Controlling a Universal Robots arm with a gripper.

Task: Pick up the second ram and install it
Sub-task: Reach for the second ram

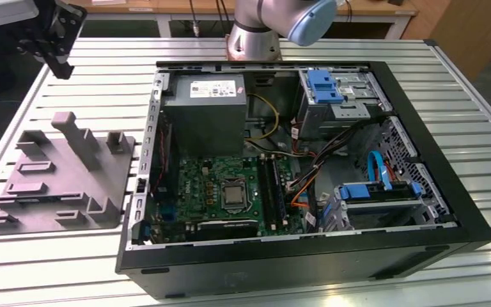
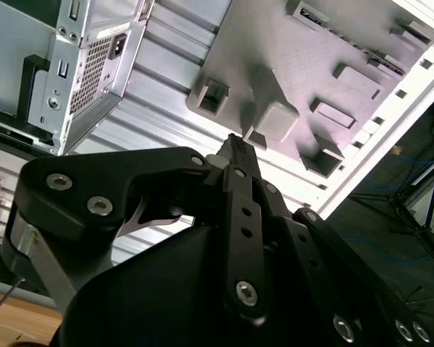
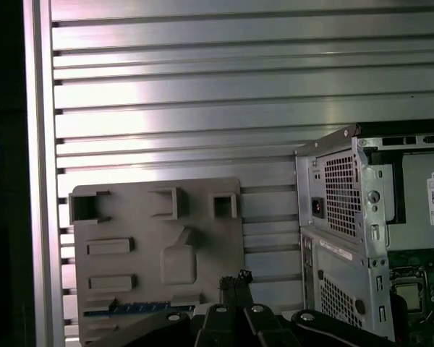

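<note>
My gripper (image 1: 61,71) hangs high above the slatted table at the exterior view's far left, beyond the grey fixture tray (image 1: 58,179). Its black fingers (image 2: 235,155) are pressed together with nothing between them, so it is shut and empty. In the first wrist view the gripper (image 3: 235,277) is beside the tray (image 3: 155,238), and a thin dark strip with a bluish edge (image 3: 126,309), likely the second ram, lies along the tray's side. The motherboard's long black memory sockets (image 1: 268,185) lie inside the open computer case (image 1: 296,256).
The case takes up the middle and the exterior view's right of the table (image 1: 459,77). Inside it are a grey power supply (image 1: 204,109), a processor socket (image 1: 231,192), blue drive brackets (image 1: 322,86) and loose cables. The tray has an upright post (image 1: 79,137).
</note>
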